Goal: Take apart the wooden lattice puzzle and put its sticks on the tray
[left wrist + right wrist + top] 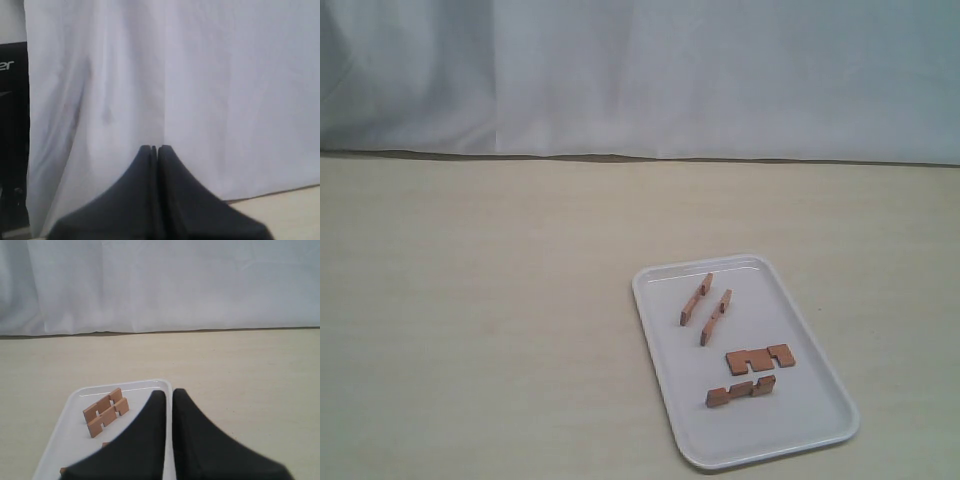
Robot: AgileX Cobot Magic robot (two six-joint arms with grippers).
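The right tool (169,392) hangs above the rim of the white tray (820,380), its dark fingers slightly apart with nothing between them. All four sticks of the puzzle lie separated inside the tray. At the tray's near end the nearest stick (740,390) lies crosswise, and the second stick (758,356) is just behind it. Toward the far end, the third stick (716,317) and the fourth stick (697,298) run lengthwise, side by side. The tray rests on the pale tabletop (470,300). The left tool (154,147) is clenched and empty, facing the white cloth backdrop (640,70).
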